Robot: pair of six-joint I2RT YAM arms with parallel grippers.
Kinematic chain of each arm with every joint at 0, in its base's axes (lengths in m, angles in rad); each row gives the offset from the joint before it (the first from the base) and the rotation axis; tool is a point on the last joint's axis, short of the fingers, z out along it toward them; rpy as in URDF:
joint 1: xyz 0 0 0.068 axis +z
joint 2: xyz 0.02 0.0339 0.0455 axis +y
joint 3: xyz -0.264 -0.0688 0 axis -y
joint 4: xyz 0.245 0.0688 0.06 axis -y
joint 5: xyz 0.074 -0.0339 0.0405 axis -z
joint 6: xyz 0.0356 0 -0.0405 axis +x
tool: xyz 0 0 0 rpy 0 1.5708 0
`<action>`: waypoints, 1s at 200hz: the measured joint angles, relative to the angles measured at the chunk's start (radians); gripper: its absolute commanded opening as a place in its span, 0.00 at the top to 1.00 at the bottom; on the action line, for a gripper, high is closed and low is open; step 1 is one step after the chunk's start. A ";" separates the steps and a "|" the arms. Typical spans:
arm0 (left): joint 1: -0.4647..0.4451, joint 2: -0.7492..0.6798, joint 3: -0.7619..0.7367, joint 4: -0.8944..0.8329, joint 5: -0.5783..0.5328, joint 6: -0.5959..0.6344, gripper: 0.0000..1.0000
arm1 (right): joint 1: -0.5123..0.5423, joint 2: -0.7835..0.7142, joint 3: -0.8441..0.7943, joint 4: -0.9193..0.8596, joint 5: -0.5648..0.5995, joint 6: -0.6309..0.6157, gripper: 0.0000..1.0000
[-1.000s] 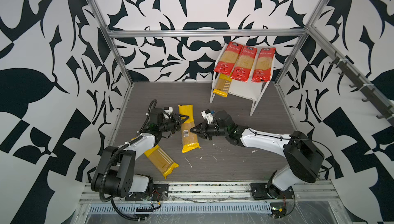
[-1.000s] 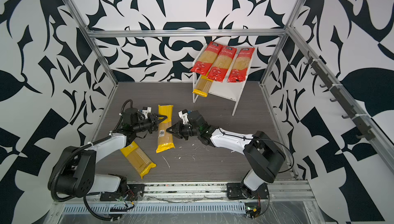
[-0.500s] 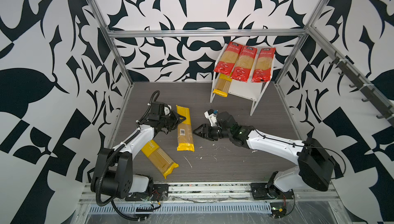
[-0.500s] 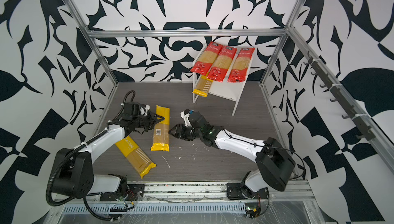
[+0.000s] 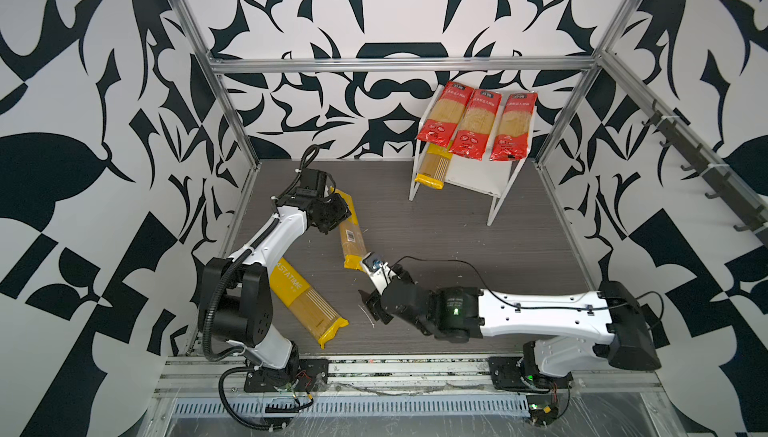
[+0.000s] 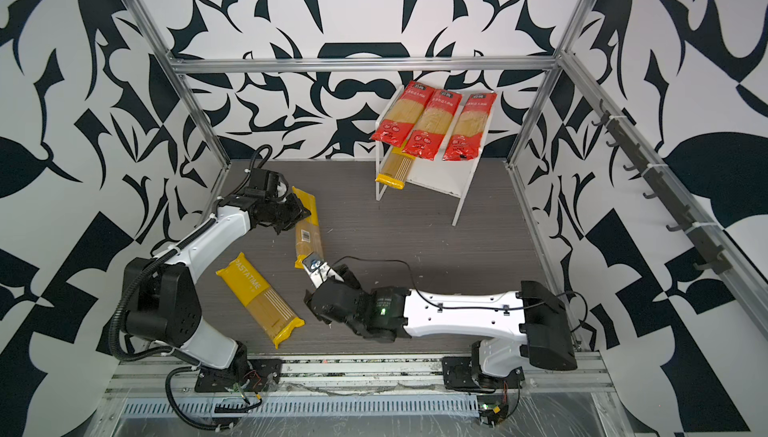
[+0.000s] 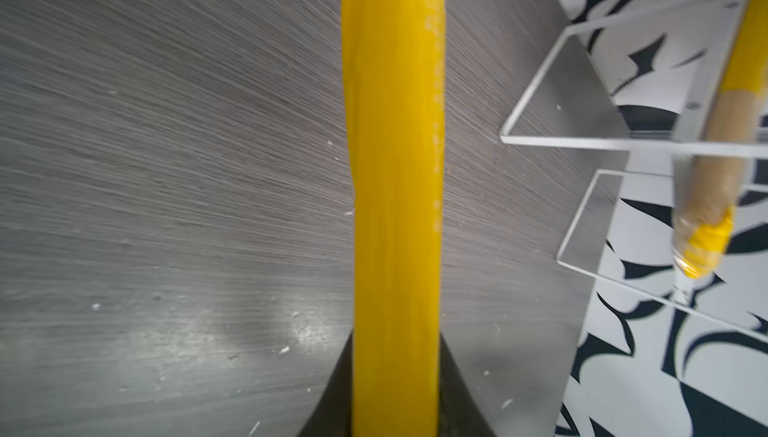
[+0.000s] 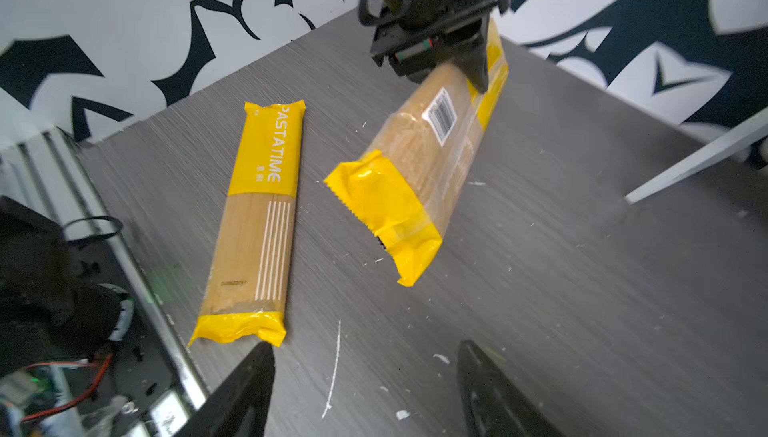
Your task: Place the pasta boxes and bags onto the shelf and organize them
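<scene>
My left end effector (image 8: 446,67) clamps the barcoded yellow-ended spaghetti packet (image 8: 419,156), my right end effector (image 8: 365,354) gapes empty, and the PASTATIME packet (image 8: 262,214) lies on the worktop (image 8: 582,289).

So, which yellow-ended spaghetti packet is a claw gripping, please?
The barcode-up packet, clamped in the left claw; the PASTATIME packet lies loose on the table, the third on the shelf.

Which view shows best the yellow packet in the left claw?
The right wrist view: the held packet shows nearly whole, barcode too, the left claw on its far end. Both top views show it smaller, partly covered. The left wrist view gives only a blurred yellow edge.
</scene>
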 measured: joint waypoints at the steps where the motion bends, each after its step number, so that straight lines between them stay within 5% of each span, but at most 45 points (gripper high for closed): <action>1: 0.000 0.002 0.002 -0.003 -0.002 0.000 0.94 | 0.002 0.002 0.000 0.001 0.005 -0.003 0.25; 107: -0.058 0.041 0.087 -0.089 -0.029 -0.045 0.94 | -0.024 0.359 0.264 0.072 0.357 -0.336 0.28; 167: -0.068 0.041 0.087 -0.097 -0.029 -0.061 0.93 | -0.092 0.469 0.350 0.016 0.383 -0.369 0.61; 200: -0.068 0.041 0.087 -0.106 -0.025 -0.060 0.83 | -0.094 0.470 0.352 0.000 0.414 -0.347 0.83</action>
